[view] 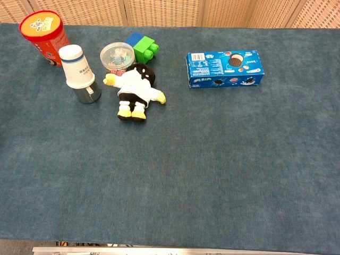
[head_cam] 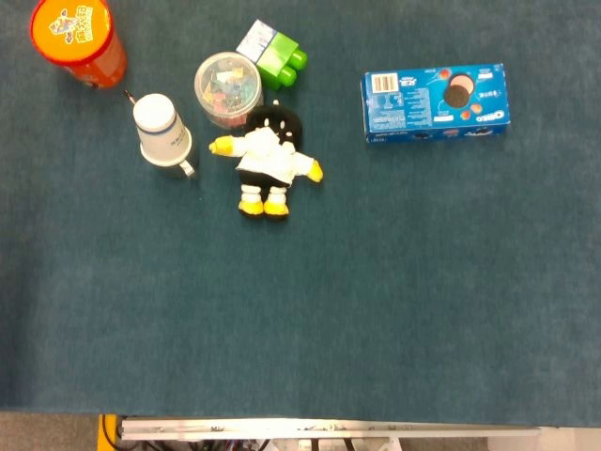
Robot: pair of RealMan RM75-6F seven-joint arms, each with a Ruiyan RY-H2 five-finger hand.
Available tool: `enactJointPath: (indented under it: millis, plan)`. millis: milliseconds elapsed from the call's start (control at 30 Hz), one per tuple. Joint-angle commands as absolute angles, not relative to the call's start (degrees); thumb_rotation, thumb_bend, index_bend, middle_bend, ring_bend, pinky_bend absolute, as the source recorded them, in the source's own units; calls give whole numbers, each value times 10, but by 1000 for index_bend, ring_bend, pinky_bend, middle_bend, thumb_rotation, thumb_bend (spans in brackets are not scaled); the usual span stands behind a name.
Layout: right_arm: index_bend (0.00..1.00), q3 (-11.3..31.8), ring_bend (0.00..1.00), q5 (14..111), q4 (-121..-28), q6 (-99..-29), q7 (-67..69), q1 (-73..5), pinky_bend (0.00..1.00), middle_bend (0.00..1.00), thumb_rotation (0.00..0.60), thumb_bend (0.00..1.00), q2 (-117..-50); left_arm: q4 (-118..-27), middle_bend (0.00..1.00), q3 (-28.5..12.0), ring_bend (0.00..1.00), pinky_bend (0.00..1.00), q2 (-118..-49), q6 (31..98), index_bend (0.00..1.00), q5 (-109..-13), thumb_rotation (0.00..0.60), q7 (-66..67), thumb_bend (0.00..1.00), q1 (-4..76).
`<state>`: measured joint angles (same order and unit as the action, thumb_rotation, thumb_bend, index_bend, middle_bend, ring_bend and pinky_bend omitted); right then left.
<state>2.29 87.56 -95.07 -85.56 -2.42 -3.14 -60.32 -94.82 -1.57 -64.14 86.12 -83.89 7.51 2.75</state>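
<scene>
Plush doll [head_cam: 267, 162] lies on felt bench [head_cam: 376, 310]; glossy blue Oreo box [head_cam: 436, 102] at two o'clock. Neither hand shows, so fingers' state cannot be told.

matt cloth table cover [head_cam: 376, 310], plush doll [head_cam: 268, 160]

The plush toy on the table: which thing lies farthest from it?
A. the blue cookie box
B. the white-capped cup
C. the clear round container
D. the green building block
A: the blue cookie box lies alone toward the right, well apart from the plush toy, while the other three things crowd close around the toy.
</scene>
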Motion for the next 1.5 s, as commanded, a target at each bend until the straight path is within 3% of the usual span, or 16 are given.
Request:
enactJointPath:
  millis: [33,500,967,1267,1500]
  plan:
    - [309,24,229,874,-948,-852,-23,-33,220,312,600,329,-604,-950,160,-16,145,69,-642,859,85,-838,600,79,348,29]
    - [309,26,229,891,-939,-832,15,-54,220,312,600,329,-595,-970,160,-16,145,69,-639,857,85,-840,600,94,347,31]
    - [305,25,206,943,-950,-741,37,-135,220,310,600,323,-599,-988,160,-18,145,69,-632,848,85,-828,600,103,347,32]
    - [190,27,46,971,-983,-598,49,-247,31,203,593,160,-617,-1002,160,-14,145,69,-624,837,85,-826,600,96,348,35]
    - [45,40,0,969,-989,-526,63,-316,0,85,496,50,-655,-1008,160,-12,145,69,-615,833,85,-823,600,85,347,33]
